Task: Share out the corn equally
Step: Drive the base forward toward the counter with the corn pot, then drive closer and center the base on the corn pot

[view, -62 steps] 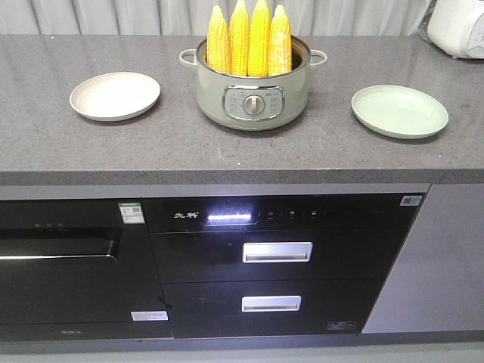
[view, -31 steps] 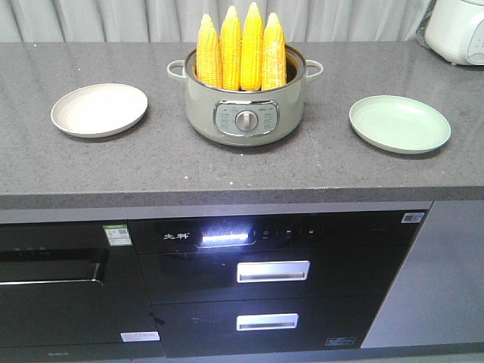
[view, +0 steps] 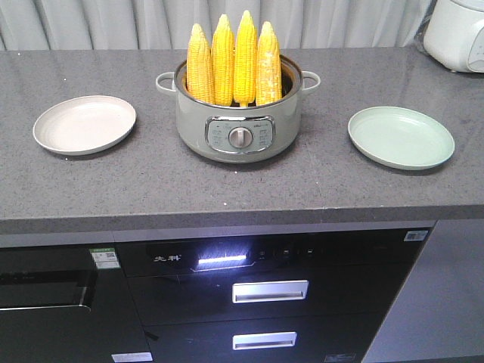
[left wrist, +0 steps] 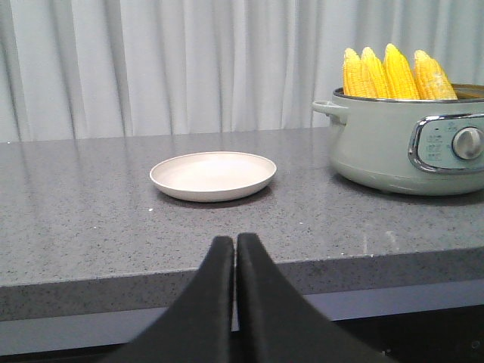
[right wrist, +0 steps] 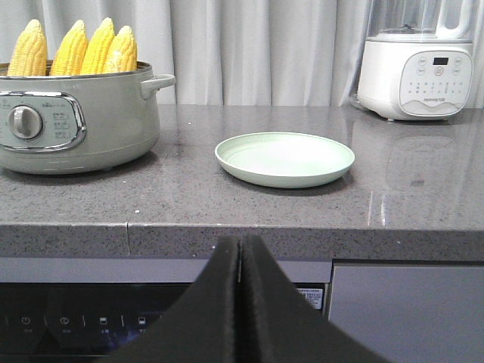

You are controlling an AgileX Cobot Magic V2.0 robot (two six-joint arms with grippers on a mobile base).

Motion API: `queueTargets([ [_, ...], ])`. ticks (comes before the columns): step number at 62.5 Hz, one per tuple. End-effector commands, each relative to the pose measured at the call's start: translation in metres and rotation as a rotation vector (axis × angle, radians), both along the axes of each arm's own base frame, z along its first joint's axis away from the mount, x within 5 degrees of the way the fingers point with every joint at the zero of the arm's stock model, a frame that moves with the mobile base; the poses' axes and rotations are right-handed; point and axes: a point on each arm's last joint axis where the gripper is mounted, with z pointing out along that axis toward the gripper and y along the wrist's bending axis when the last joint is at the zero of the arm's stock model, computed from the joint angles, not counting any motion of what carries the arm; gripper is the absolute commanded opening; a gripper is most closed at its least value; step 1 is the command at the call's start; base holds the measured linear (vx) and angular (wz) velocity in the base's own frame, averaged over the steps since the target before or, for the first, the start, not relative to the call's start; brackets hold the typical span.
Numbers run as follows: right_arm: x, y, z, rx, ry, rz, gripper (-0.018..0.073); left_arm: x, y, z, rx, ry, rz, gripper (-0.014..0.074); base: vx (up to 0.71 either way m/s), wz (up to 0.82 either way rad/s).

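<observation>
Several corn cobs (view: 232, 64) stand upright, tips up, in a pale green electric pot (view: 236, 119) at the middle of the grey counter; the rightmost cob is paler. The same corn (left wrist: 397, 73) rises from the pot at the right edge of the left wrist view, and the corn (right wrist: 76, 48) appears at upper left in the right wrist view. A beige plate (view: 84, 124) lies left of the pot, a light green plate (view: 401, 136) right of it. My left gripper (left wrist: 235, 240) is shut and empty in front of the counter edge, facing the beige plate (left wrist: 212, 175). My right gripper (right wrist: 240, 242) is shut and empty, facing the green plate (right wrist: 284, 159).
A white appliance (right wrist: 417, 66) stands at the counter's back right corner. Curtains hang behind the counter. Below the counter front (view: 227, 227) are a black built-in appliance with a lit display (view: 219, 261) and two drawers with metal handles (view: 270, 291).
The front view has shifted: the counter, pot and plates sit lower and further left in the frame than a second ago, and the scene looks closer. The objects keep their places on the counter.
</observation>
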Motion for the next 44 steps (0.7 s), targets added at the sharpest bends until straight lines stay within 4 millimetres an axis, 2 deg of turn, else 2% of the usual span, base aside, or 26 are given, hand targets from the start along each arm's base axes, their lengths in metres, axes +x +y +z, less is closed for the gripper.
queueTargets([
  [1, 0.0000, -0.0004, 0.0034, -0.002, -0.068, -0.003, -0.0003, -0.0012, 0.0001, 0.0032, -0.020, -0.080, 0.000, -0.0006, 0.09, 0.01],
  [44, 0.0000, -0.0004, 0.0034, -0.002, -0.068, -0.003, -0.0003, -0.0012, 0.0001, 0.0032, -0.020, -0.080, 0.000, -0.0006, 0.09, 0.04],
])
